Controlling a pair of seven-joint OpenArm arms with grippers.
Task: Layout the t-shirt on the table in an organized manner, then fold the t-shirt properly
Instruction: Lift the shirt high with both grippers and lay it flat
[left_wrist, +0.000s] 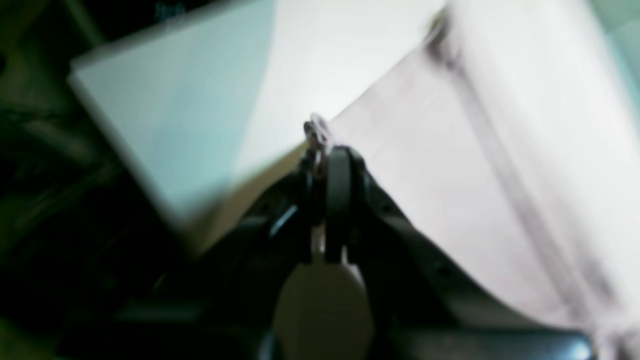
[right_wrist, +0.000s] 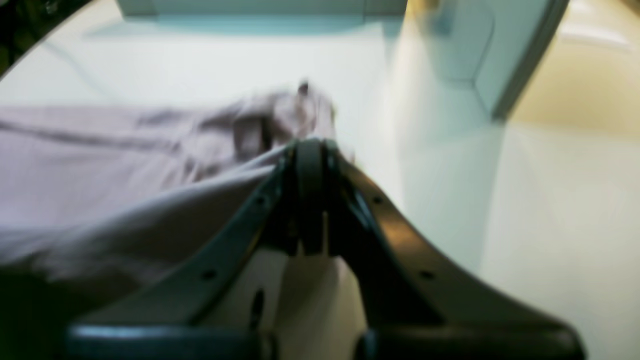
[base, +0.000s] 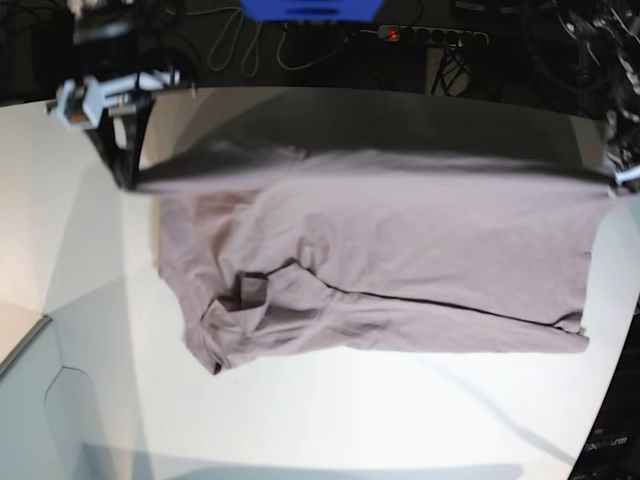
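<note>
1. The table (base: 330, 430) is big, white and shiny. It is much bigger than the shirt, and its near part is bare.

2. The t-shirt (base: 400, 260) is the next biggest thing. It is stretched wide across the far half of the table. Its far edge looks lifted off the top, and the near part lies on the table. The neck end, on the base view's left, is bunched and wrinkled. A long dark crease runs across the lower part.

3. The right gripper (right_wrist: 310, 150) is at the far corner of the neck end. Its jaws are squeezed together on a pinch of the shirt cloth.

4. The left gripper (left_wrist: 327, 150) is at the other far corner. Its jaws are pressed together too, with a small bit of the shirt's edge poking out between them.

5. What could go wrong: the bit in the left jaws looks very small, so a hard pull could make it slip out and that side would drop. If the two arms pull too far apart, the thin cloth could stretch. If the shirt is laid down as it is, I think the wrinkles near the neck would stay and spoil the fold.
</note>
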